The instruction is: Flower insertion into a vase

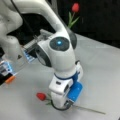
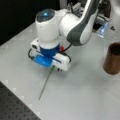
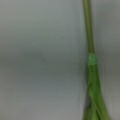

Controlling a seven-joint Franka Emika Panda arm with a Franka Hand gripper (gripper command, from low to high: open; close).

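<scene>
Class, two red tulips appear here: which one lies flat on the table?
The tulip lying under the gripper; the other tulip stands upright at a front view's top.

Both front views look down at the desk (image 1: 105, 65) from opposite sides, sharing the arm and the lying tulip (image 2: 46, 83). The wrist view looks close along its stem (image 3: 88, 30).

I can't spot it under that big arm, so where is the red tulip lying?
The red tulip with a green stem lies flat on the grey table at a front view's bottom, directly under the lowered gripper.
</scene>
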